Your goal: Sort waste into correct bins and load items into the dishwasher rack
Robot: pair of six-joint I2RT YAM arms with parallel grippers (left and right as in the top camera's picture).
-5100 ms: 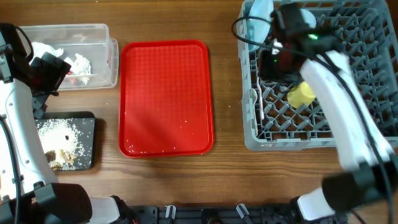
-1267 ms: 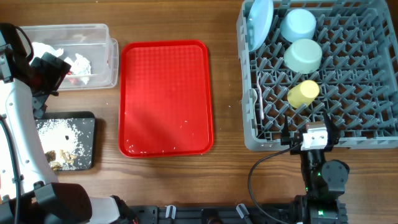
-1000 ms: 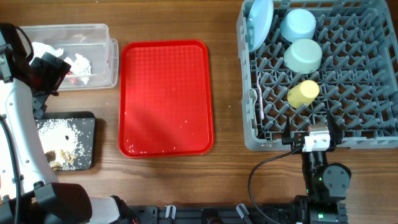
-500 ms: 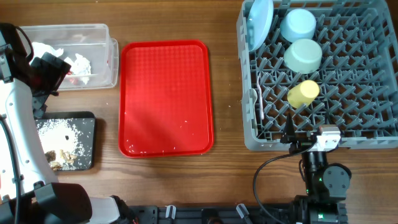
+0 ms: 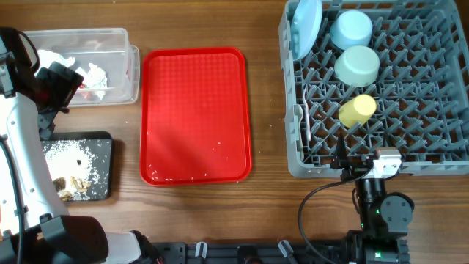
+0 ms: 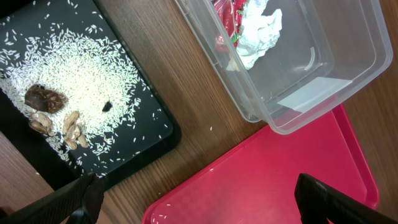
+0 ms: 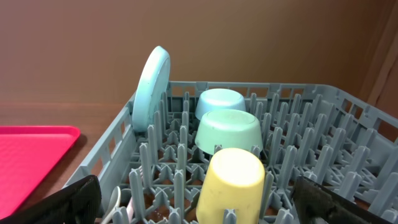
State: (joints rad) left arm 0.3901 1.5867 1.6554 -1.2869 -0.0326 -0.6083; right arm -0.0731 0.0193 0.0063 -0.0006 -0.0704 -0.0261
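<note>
The grey dishwasher rack (image 5: 418, 88) holds a pale blue plate (image 5: 306, 28) on edge, a light blue bowl (image 5: 351, 29), a mint-green bowl (image 5: 357, 64) and a yellow cup (image 5: 357, 110), all upside down. A white fork and spoon (image 5: 305, 121) lie by its left wall. White napkins (image 5: 91, 73) and a red wrapper (image 6: 225, 18) lie in the clear tub (image 5: 117, 35). Brown scraps (image 6: 46, 99) and white crumbs sit in the black tray (image 5: 104, 147). My left gripper (image 5: 62, 86) hangs open and empty above the tub's near edge. My right gripper (image 5: 363, 165) is open and empty at the rack's front wall.
A flat red serving tray (image 5: 194, 114) lies in the middle of the wooden table, with a few white crumbs near its front edge. The right arm's wrist and cable (image 5: 377, 213) sit at the front of the table, below the rack.
The right arm has drawn back from over the rack to the table's front, uncovering the two bowls. Its wrist turned slightly over the last second. The left arm has not moved.
</note>
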